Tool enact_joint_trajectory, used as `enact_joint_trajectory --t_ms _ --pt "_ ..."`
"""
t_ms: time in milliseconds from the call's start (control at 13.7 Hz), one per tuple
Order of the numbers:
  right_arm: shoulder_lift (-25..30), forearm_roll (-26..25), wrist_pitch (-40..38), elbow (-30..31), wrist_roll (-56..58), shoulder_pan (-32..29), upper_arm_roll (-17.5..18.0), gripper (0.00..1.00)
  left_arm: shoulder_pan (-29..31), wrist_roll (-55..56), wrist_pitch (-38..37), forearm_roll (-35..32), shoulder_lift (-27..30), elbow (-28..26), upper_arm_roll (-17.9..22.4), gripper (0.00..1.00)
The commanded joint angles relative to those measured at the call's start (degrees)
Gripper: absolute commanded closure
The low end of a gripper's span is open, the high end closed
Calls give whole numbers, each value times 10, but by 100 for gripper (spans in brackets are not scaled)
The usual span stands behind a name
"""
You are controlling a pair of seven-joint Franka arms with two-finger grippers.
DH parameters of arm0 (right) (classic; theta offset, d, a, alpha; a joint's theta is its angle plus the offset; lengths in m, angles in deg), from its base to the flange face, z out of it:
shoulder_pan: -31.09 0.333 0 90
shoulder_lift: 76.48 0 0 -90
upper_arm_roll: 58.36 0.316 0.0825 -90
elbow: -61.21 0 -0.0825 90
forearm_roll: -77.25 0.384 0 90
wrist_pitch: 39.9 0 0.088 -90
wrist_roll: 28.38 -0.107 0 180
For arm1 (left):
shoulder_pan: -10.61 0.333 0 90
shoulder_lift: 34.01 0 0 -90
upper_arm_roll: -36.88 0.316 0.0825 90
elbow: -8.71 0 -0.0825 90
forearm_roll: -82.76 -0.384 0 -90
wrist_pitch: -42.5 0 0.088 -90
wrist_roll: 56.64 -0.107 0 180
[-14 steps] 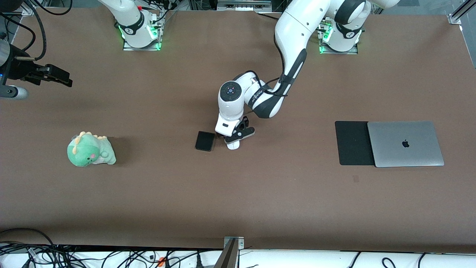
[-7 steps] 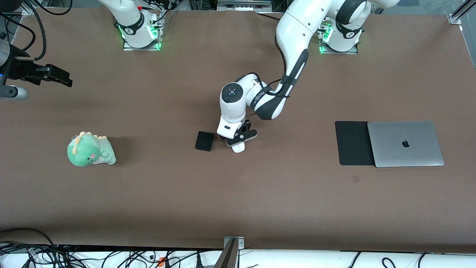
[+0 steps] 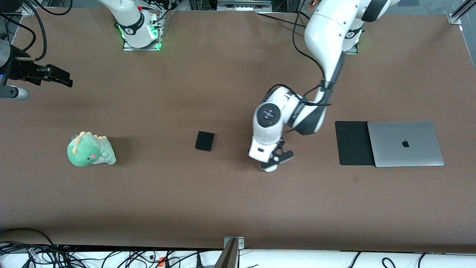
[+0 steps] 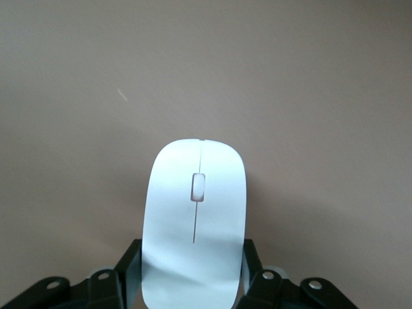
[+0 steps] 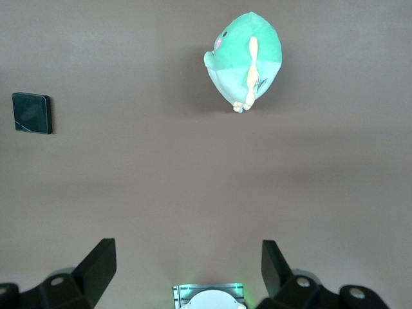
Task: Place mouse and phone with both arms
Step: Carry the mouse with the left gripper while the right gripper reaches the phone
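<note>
My left gripper (image 3: pixel 273 162) is shut on the white mouse (image 3: pixel 270 167) and holds it above the bare table between the phone and the black mouse pad (image 3: pixel 353 143). In the left wrist view the mouse (image 4: pixel 194 219) sits clamped between the two black fingers (image 4: pixel 126 267). The black phone (image 3: pixel 205 141) lies flat on the table, mid-table; it also shows in the right wrist view (image 5: pixel 31 112). My right gripper (image 3: pixel 55 78) is open and empty, held high at the right arm's end of the table, waiting.
A green plush dinosaur (image 3: pixel 90 149) sits toward the right arm's end. A closed silver laptop (image 3: pixel 405 143) lies on the mouse pad toward the left arm's end. Cables hang along the table edge nearest the camera.
My left gripper has lifted the mouse from beside the phone and carried it toward the mouse pad. The phone and the right arm have not moved.
</note>
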Motion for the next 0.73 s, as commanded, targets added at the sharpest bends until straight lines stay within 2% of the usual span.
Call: enact_joint_trajectory --t_ms 0,146,292,511,657 --pt "-3 14 -2 -4 -1 2 6 0 59 -99 1 -11 102 -112 -9 42" --pt "-14 54 4 -4 -6 4 8 0 115 -183 19 -9 148 -173 -16 42" --pt "-29 58 26 -4 -19 23 9 0 151 -250 48 -8 182 -236 -16 42" --pt "-58 58 60 -3 -80 61 9 0 206 -340 134 -7 232 -349 -16 41" --pt "-82 59 91 -3 -113 83 9 0 239 -401 147 -7 246 -390 -16 40"
